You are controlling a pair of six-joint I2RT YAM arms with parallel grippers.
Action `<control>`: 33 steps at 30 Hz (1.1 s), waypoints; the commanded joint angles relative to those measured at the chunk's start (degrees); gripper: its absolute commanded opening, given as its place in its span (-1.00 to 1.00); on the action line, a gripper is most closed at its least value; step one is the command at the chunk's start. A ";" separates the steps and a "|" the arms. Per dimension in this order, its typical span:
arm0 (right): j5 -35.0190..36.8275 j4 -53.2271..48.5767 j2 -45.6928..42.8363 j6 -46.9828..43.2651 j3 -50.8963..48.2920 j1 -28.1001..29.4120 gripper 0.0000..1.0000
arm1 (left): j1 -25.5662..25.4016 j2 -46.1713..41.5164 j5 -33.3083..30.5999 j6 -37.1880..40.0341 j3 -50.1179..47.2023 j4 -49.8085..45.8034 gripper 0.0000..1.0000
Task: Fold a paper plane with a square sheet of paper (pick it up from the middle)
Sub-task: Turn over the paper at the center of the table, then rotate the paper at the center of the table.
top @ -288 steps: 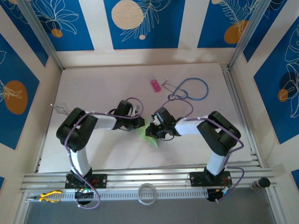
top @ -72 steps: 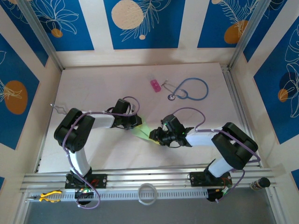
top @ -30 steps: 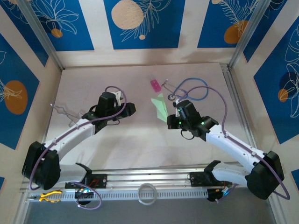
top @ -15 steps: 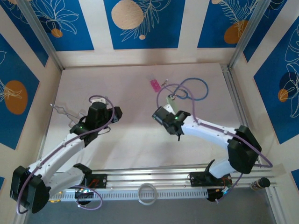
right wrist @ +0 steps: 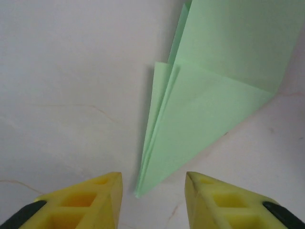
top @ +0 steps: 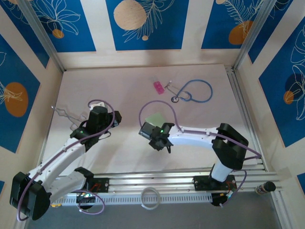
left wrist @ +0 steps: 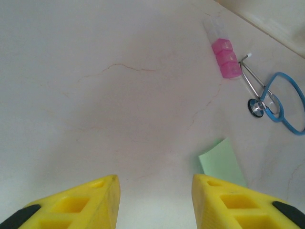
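At top edge, paper plane [right wrist: 205, 105] cropped.

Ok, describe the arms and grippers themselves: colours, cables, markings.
The left arm and right arm have white links, black joints and a looping purple cable each. The left gripper and right gripper carry yellow fingers with square moulded recesses and black patches nearer the wrist.

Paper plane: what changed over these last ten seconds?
The right gripper carried the paper plane up toward the far side, swung back and let go. The plane now lies on the table ahead of the open fingers. The left gripper, open and empty, pulled away to the left. The pink block and stethoscope stayed put.
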 commanded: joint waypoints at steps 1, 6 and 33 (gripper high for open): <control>-13.59 3.56 -5.80 4.69 -0.01 -5.38 -0.16 | 0.90 1.03 1.26 -0.27 -0.16 -0.83 -0.11; -34.74 15.77 -12.84 12.53 -8.41 -19.42 -0.36 | 1.08 4.47 6.09 0.59 1.09 0.08 -0.10; -44.69 36.09 6.54 41.20 -18.14 -25.23 -0.84 | 0.99 25.67 36.39 -5.13 2.26 19.16 -0.48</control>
